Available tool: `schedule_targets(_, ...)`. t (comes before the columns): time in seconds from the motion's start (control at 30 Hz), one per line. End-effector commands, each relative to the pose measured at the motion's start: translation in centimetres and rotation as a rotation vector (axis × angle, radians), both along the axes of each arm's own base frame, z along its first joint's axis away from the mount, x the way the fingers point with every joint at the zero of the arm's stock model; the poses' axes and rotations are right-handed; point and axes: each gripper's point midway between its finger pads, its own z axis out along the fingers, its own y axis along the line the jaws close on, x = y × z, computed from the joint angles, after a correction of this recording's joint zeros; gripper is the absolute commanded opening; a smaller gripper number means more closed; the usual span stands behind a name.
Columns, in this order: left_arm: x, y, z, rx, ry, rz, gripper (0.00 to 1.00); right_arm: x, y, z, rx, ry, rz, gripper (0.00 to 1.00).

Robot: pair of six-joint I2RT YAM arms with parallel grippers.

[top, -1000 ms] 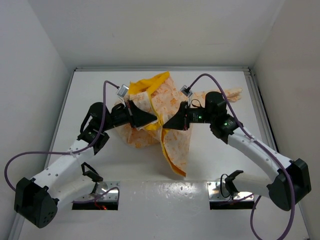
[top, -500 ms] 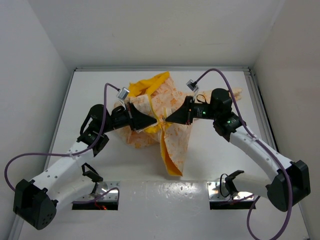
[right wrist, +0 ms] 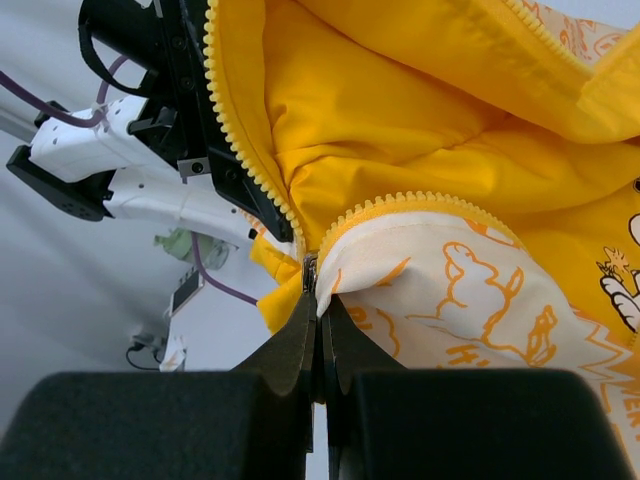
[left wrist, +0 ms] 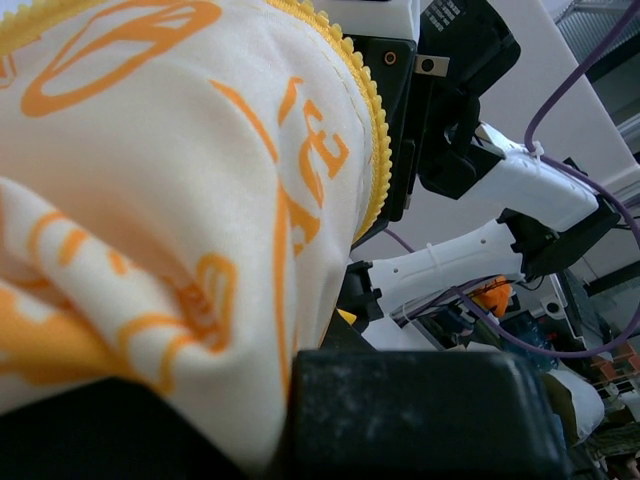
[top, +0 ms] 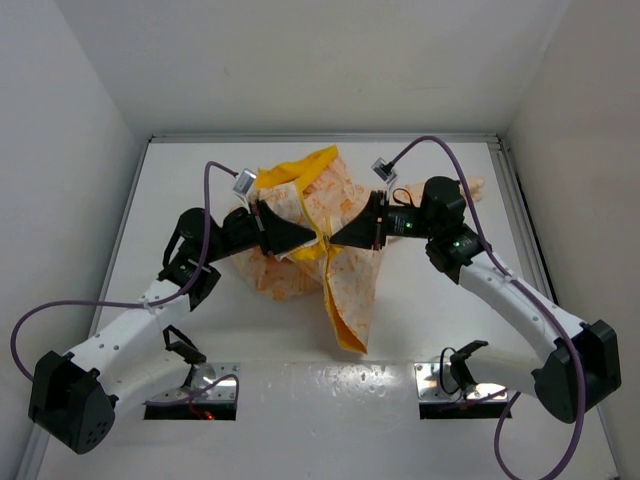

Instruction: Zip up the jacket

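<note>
The jacket (top: 300, 205) is bunched at the table's middle, with its yellow lining and hood turned up toward the back. A cream patterned flap (top: 350, 295) hangs toward the front. My left gripper (top: 312, 240) is shut on the jacket's cream front edge (left wrist: 150, 180), beside the yellow zipper teeth (left wrist: 378, 150). My right gripper (top: 334, 238) faces it, tip to tip. In the right wrist view its jaws (right wrist: 318, 300) are pressed together on the metal zipper pull (right wrist: 309, 268), where the two yellow toothed edges (right wrist: 400, 205) meet.
A jacket sleeve (top: 470, 186) lies at the back right behind my right arm. White enclosure walls ring the table (top: 200, 330). Two metal base plates (top: 440, 385) sit at the near edge. Purple cables loop over both arms.
My right gripper moved up and slightly right. The hanging flap stayed about the same. In the last half second little moved.
</note>
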Motion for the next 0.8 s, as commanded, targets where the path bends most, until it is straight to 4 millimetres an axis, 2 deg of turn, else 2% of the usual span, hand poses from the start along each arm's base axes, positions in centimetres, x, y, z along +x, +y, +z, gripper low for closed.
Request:
schedule_targets(0.0,-0.9,-0.1,2.5,-0.055,-0.096,-0.023,0.00,-0.5,0.3,3.1,0.059,-0.098,0.035,0.00)
schedule_targets(0.33,-0.8,-0.1,2.3,-0.050,-0.087,-0.023,0.00,-0.8,0.3,3.4,0.065,-0.110,0.048,0.00)
schedule_targets(0.47,-0.4,0.2,2.4,-0.052,-0.087,-0.005,0.00,-0.8,0.2,3.4,0.065,-0.113,0.046,0.00)
schedule_targets(0.6,0.8,1.0,2.2,-0.051,-0.067,0.043,0.00,-1.0,0.2,3.3,0.066,-0.111,0.049,0.00)
schedule_targets(0.77,0.9,1.2,2.7,-0.067,-0.075,0.049,0.00,-1.2,0.1,3.3,0.066,-0.116,0.048,0.00)
